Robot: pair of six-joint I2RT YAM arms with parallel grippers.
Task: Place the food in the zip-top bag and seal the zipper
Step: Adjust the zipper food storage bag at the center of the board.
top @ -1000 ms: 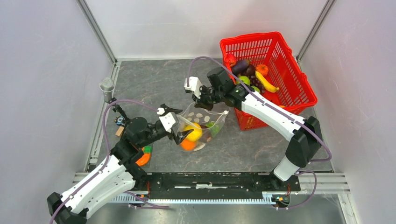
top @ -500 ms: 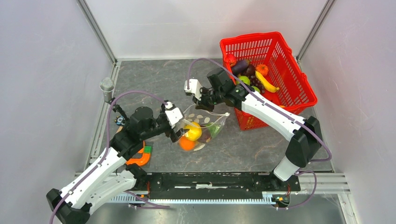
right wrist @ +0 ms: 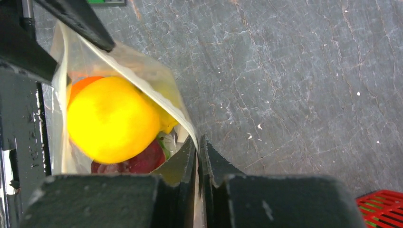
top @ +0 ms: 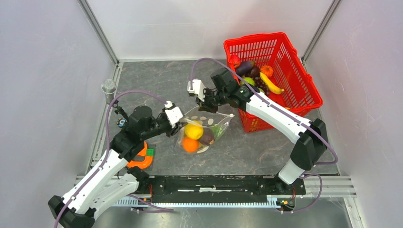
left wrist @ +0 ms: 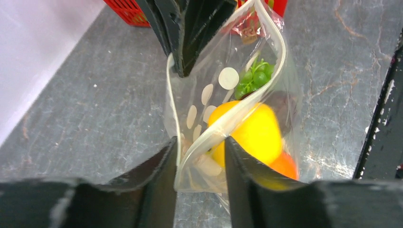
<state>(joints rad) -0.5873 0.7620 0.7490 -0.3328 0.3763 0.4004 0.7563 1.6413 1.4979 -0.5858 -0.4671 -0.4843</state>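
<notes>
Grey tabletop (top: 157, 85) around open zip-top bag (top: 209, 122)

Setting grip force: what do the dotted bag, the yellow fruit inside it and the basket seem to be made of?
The zip-top bag looks like thin clear plastic film, glossy, creased and sagging. The yellow fruit is probably hard plastic, with a smooth, evenly coloured skin. The basket appears to be rigid red moulded plastic, with open mesh walls.

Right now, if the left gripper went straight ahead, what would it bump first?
The bag: its rim already sits between the left gripper's open jaws. Just behind, probably the yellow fruit, though depth is unclear.
</notes>
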